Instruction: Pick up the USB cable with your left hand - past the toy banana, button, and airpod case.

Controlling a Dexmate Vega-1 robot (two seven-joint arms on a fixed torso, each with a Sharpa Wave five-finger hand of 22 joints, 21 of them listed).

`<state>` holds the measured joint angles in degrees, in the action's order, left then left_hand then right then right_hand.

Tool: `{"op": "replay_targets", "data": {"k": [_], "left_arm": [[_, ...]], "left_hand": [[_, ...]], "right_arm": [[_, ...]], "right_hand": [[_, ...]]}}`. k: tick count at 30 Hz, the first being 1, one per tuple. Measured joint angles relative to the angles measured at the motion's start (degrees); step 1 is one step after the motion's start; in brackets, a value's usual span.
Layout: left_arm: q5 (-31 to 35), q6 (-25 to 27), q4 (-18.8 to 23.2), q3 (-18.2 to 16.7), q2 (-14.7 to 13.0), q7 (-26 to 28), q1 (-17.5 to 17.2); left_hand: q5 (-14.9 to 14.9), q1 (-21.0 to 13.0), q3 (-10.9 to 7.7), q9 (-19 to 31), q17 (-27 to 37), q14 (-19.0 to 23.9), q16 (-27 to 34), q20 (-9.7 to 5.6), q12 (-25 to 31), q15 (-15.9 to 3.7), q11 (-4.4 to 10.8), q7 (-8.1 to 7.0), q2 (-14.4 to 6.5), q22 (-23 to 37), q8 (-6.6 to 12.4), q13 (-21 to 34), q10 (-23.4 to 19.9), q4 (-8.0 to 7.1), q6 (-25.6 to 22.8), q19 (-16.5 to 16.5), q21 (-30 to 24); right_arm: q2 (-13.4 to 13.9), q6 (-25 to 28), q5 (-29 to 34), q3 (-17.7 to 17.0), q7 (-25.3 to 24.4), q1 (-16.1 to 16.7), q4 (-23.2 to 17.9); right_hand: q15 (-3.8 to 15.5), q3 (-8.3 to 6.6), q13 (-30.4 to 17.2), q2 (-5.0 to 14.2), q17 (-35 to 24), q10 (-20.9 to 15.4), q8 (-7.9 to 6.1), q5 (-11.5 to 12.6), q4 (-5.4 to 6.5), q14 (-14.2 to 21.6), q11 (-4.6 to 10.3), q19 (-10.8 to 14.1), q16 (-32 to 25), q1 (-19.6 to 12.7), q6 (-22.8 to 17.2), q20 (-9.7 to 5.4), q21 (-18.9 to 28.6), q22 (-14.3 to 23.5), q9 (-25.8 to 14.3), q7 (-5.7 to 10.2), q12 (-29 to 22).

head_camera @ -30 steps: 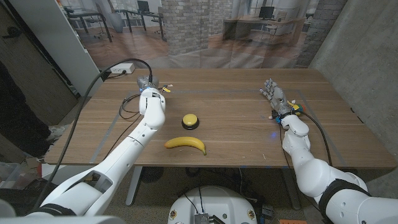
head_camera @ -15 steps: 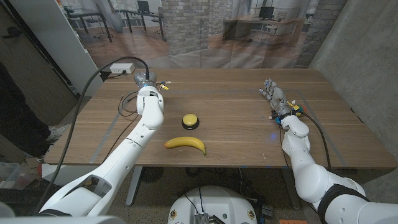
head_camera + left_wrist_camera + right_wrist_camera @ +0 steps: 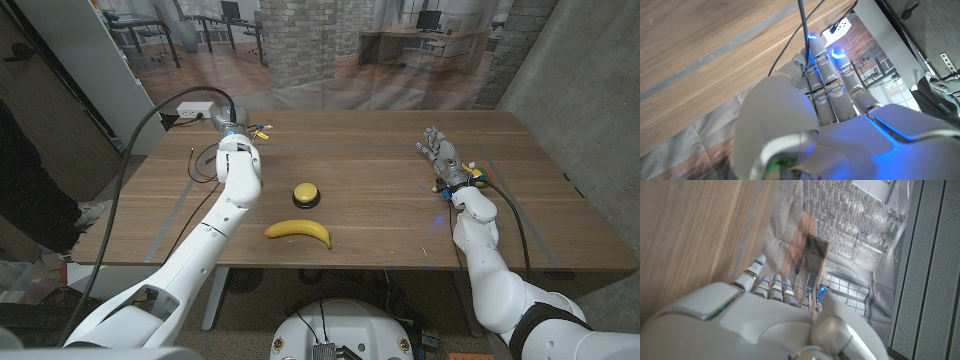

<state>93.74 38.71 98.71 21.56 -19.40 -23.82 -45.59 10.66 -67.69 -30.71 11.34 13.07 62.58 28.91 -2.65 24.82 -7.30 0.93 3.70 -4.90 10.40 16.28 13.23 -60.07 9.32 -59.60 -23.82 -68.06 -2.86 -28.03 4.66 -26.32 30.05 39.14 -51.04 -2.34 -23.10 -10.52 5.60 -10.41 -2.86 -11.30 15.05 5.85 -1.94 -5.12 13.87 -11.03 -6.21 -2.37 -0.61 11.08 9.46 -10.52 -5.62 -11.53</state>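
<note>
Head view: left hand reaches to the far left of the table, near the back edge, over a thin dark cable that loops on the wood just beside the forearm. The hand's front is hidden by its own wrist, so can't tell if it holds anything. Left wrist view adds what the head view lacks: the fingers lie side by side, curled nearly shut, a black cable running up past the fingertips, touching or just beside them, grip unclear. A white power strip sits beyond.

Cable is thin, black, loosely curved.

One banana, one yellow button behind it, both mid-table, well apart from the cable.

Right hand stands at the right side, fingers apart, holding nothing; right wrist view shows its fingers straight beside the table edge.
</note>
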Motion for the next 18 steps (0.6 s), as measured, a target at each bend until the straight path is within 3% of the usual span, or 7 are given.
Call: {"op": "replay_targets", "data": {"k": [18], "left_arm": [[-0.3, -0.4, 2.5, -1.7, 1.1, 4.1, -0.3]], "left_hand": [[0.0, -0.2, -0.17, 0.0, 0.1, 0.2, 0.0, 0.0, 0.0, 0.0, -0.12, 0.09, 0.2, 0.0, -0.66, 0.3, -0.1, 0.19, -0.5, 0.0, -0.4]], "right_arm": [[-0.4, 0.1, -0.1, 0.3, 0.5, 0.5, -1.9]], "right_hand": [[0.0, 0.25, -0.3, 0.0, 0.0, 0.0, 0.0, 0.2, -0.25, 0.0, 0.0, 0.2, 0.0, 0.0, 0.0, -0.22, 0.0, 0.0, 0.0, 0.0, 0.0]]}}
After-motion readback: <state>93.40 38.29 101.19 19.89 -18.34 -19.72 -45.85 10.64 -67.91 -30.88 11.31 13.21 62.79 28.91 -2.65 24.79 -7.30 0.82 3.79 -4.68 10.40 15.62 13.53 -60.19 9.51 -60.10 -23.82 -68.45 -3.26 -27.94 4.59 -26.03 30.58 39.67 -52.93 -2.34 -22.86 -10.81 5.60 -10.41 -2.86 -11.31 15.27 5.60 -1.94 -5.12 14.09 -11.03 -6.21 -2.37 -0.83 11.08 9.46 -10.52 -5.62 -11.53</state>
